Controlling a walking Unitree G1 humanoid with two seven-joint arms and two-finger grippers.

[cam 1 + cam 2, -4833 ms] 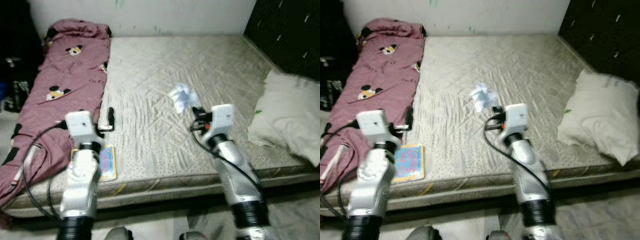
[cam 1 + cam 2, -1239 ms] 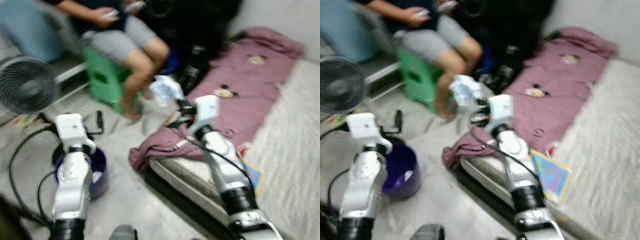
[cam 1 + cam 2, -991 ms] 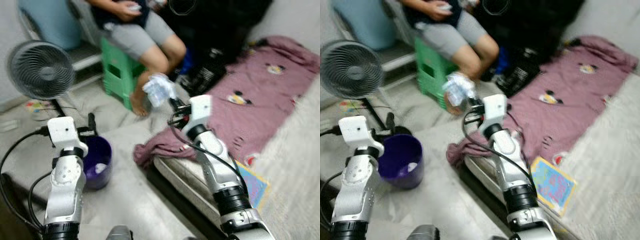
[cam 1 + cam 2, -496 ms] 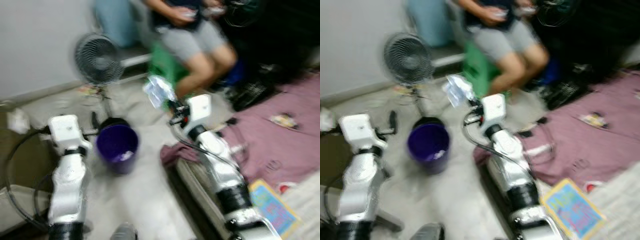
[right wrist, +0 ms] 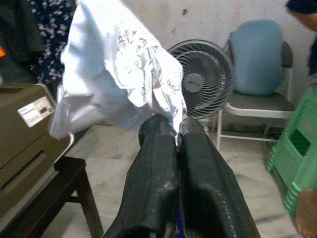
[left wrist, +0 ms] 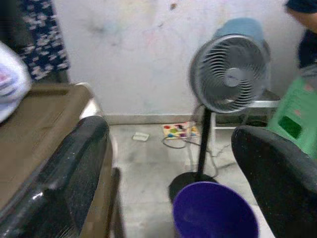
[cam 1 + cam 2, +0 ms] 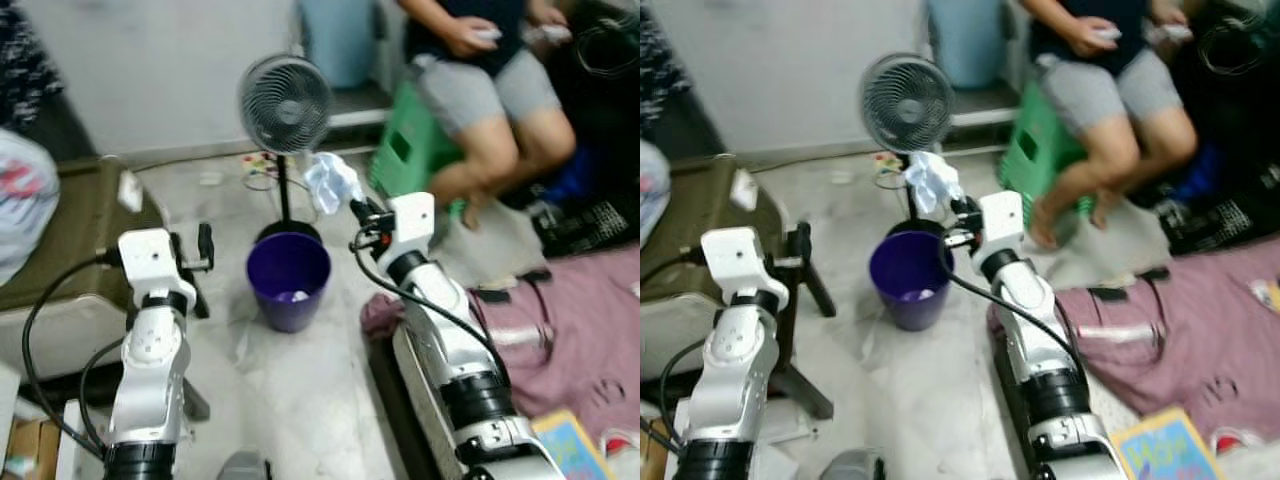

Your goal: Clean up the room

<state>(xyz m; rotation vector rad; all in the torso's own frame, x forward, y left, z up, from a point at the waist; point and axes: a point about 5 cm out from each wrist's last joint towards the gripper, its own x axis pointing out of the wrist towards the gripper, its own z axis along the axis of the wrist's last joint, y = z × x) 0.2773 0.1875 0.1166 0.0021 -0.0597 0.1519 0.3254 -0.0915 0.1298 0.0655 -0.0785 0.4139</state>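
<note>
right gripper (image 5: 174, 136) clamped on crinkly white wrapper (image 5: 114, 79), mid-frame | held high up, short of round purple bin (image 7: 288, 280) | left gripper (image 6: 168, 168) spread apart, lower left | mesh fan (image 7: 285, 104) behind

You won't get any readable text out of these. There's a white label (image 5: 34, 115) on the brown box (image 5: 20, 144) with dark print on it, but it's too small and blurry to make out, and the wrapper (image 5: 114, 74) in the right gripper (image 5: 173, 130) has grey markings that could be print but nothing legible. The colourful book (image 7: 1165, 445) down by the bed is just smeared colours.
</note>
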